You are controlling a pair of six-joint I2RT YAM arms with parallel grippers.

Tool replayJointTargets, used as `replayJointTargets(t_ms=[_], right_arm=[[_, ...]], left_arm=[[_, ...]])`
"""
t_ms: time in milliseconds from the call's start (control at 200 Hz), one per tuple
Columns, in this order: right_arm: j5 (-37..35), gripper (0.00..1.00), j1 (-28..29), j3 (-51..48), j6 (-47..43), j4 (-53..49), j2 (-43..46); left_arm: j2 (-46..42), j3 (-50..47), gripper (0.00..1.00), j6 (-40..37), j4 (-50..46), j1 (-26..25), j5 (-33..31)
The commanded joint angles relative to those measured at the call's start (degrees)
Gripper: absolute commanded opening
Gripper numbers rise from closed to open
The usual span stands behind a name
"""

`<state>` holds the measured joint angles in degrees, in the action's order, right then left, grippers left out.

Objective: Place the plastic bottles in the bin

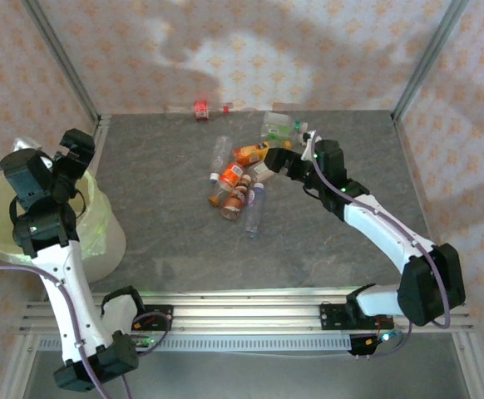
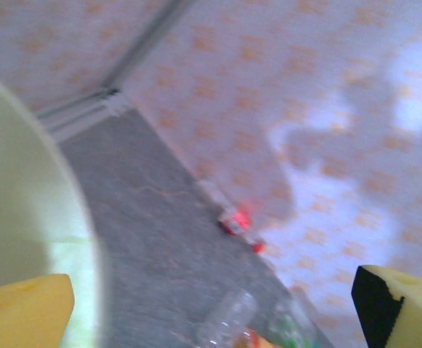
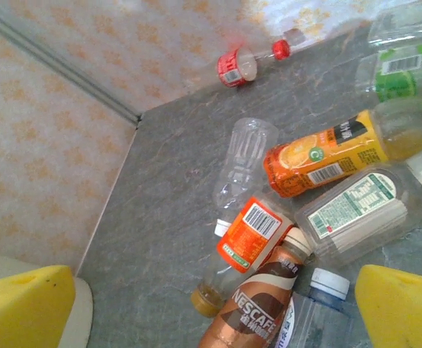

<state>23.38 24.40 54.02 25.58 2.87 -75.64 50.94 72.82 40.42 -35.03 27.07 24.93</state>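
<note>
Bottles (image 1: 240,179) lie in a loose pile mid-table, all on their sides. One red-label btl (image 1: 202,109) sits apart by the back wall (image 1: 250,50). Bin (image 1: 105,237) stands at near-left of table (image 1: 167,241), well apart from the pile. R gripper (image 1: 274,163) is at pile's right edge, jaws wide, nothing btwn pads (image 3: 30,304). Orange btl (image 3: 327,161) and Nescafe btl (image 3: 258,308) lie just ahead of it. L gripper (image 1: 74,158) hangs over bin, jaws wide, empty.
</note>
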Motion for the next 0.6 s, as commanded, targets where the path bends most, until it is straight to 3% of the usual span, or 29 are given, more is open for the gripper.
replayJointTargets(t_ms=[0, 190, 435, 596], right_arm=[[-7.9, 0.99, 2.5, -3.4, 2.2, -2.3, 1.4], [-7.4, 0.99, 5.5, -6.3, 3.5, -6.9, -0.7], [-0.4, 0.99, 11.2, -5.7, -6.4, -18.6, -5.5], [-1.6, 0.99, 14.8, -4.6, -6.9, -17.5, -8.4]], left_arm=[[-0.7, 0.7, 1.0, 1.8, 7.3, -4.6, 4.2], [2.7, 0.4, 1.0, 2.5, 11.0, -13.8, 2.2], [9.0, 1.5, 1.0, 1.5, 12.5, -26.3, -1.9], [12.0, 0.6, 1.0, 1.5, 14.4, -32.1, -5.2]])
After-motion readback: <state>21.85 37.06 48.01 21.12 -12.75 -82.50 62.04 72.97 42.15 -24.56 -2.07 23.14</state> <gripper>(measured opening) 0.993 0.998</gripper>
